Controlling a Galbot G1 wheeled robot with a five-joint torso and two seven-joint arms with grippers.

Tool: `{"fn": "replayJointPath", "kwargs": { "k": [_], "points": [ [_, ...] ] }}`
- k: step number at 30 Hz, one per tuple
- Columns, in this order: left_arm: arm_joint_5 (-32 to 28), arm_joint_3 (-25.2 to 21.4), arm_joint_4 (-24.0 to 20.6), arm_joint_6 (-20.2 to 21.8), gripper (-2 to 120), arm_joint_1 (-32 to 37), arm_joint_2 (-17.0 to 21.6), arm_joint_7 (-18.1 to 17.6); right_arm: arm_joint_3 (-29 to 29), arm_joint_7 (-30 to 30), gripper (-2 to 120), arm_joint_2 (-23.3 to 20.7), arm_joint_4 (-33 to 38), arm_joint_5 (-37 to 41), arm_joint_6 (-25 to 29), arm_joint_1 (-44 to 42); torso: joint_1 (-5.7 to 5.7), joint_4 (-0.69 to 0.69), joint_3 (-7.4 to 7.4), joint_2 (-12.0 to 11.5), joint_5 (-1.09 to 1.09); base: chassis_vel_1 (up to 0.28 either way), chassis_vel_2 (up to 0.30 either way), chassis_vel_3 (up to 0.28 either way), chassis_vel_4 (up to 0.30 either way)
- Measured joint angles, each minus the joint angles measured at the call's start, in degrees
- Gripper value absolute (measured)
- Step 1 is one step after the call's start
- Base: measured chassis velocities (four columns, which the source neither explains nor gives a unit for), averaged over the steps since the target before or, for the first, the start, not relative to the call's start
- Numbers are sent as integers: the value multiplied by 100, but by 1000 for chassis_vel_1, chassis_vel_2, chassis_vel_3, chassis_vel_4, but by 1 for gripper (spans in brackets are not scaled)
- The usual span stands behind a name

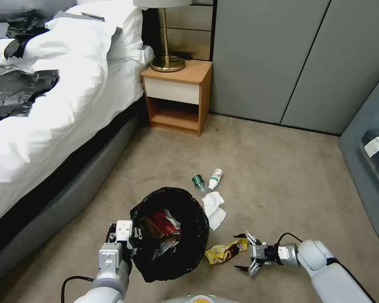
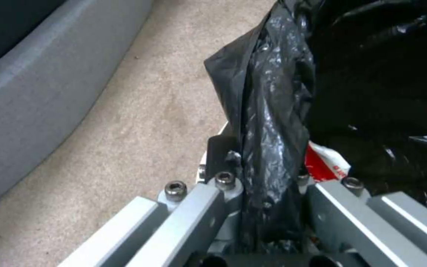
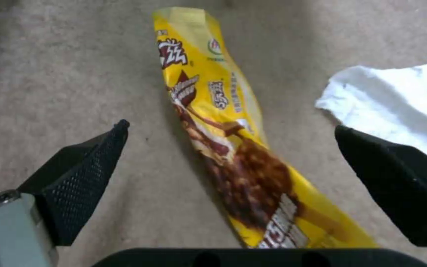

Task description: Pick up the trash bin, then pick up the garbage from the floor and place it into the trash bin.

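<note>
i have the bin (image 1: 172,235) by its rim with my left gripper (image 2: 263,193), jaws clamped on the fold of black bag (image 2: 272,111), so the first step looks done; the bin is held up just in front of me, with a red packet (image 1: 166,225) already inside. my right gripper (image 1: 241,251) is low over the floor with its jaws spread wide and nothing between the pads (image 3: 82,178) yet. the yellow wrapper (image 3: 228,141) lies flat on the carpet directly under that gap, just beside the bin. so i judge i'm in the middle of the garbage step, lined up on this wrapper. the next move calls for dropping until the pads meet the carpet on either side of it and pinching the thin film, which may slip or stay flat. a white tissue (image 1: 214,209) lies close by, and two small bottles (image 1: 209,180) are beyond it, so more trips remain. the wrapper bears chinese characters i can't make out, a small round green logo, and a picture of a chocolate bar; the red packet's white patch has print too small to read.
</note>
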Motion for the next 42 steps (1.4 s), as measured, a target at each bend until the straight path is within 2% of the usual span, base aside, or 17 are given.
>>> {"fn": "replayJointPath", "kwargs": {
  "k": [16, 17, 20, 22, 23, 25, 27, 30, 31, 33, 34, 36, 37, 40, 41, 42],
  "points": [
    [71, 20, -1, -45, 1, 73, -46, 0, 32, 167, 99, 290, -957, -124, 128, 428, 0, 0, 0, 0, -1, 0, 0, 0, 0],
    [77, 16, -1, -47, 1, 91, -46, 0, 59, 224, 94, 348, -1271, -126, 166, 550, 0, 0, -1, 0, 0, 0, 0, 0, 0],
    [86, 15, -1, -48, 1, 100, -48, 0, 76, 241, 89, 367, -1442, -118, 180, 627, 0, 0, -1, 0, -1, 0, 0, 0, 0],
    [105, 18, -1, -49, 1, 110, -57, 0, 88, 254, 80, 380, -1567, -98, 190, 682, 0, 0, -1, 0, -1, 0, 0, 0, 0],
    [105, 18, -1, -49, 1, 110, -57, 0, 88, 254, 80, 380, -1567, -98, 190, 682, 0, 0, -1, 0, -1, 0, 0, 0, 0],
    [117, 26, 2, -52, 1, 112, -65, -1, 90, 263, 71, 380, -1590, -67, 191, 693, 0, 0, -1, 0, -1, 0, 0, 0, 0],
    [119, 29, 4, -53, 1, 112, -66, 0, 90, 267, 68, 378, -1590, -58, 191, 694, 0, -1, -1, 0, -1, 0, 0, 0, 0],
    [130, 41, 6, -57, 1, 110, -71, -1, 92, 293, 52, 369, -1584, -30, 190, 695, 0, 0, -1, 0, -1, 0, 0, 0, 0],
    [130, 41, 6, -57, 1, 110, -71, -1, 92, 293, 52, 369, -1584, -30, 190, 695, 0, 0, -1, 0, -1, 0, 0, 0, 0],
    [131, 45, 9, -58, 1, 110, -68, -1, 102, 314, 41, 362, -1570, -6, 187, 688, 0, 0, -1, 0, -1, 0, 0, 0, 0],
    [131, 45, 9, -58, 1, 110, -68, -1, 102, 314, 41, 362, -1570, -6, 187, 688, 0, 0, -1, 0, -1, 0, 0, 0, 0],
    [132, 47, 13, -60, 1, 112, -62, 0, 110, 335, 31, 356, -1547, 9, 185, 668, 0, 0, 0, 0, 0, 0, 0, 0, 0],
    [132, 47, 13, -60, 1, 112, -62, 0, 110, 335, 31, 356, -1547, 9, 185, 668, 0, 0, 0, 0, 0, 0, 0, 0, 0],
    [134, 70, 14, -62, 1, 111, -55, 0, 135, 379, 16, 325, -1495, 57, 183, 634, 0, 0, 0, 0, 0, 0, 0, 0, 0],
    [134, 70, 14, -62, 1, 111, -55, 0, 135, 379, 16, 325, -1495, 57, 183, 634, 0, 0, 0, 0, 0, 0, 0, 0, 0],
    [137, 79, 19, -62, 1, 109, -54, 0, 143, 393, 11, 311, -1482, 77, 182, 627, 0, 0, 0, 0, 0, 0, 0, 0, 0]
  ]
}}
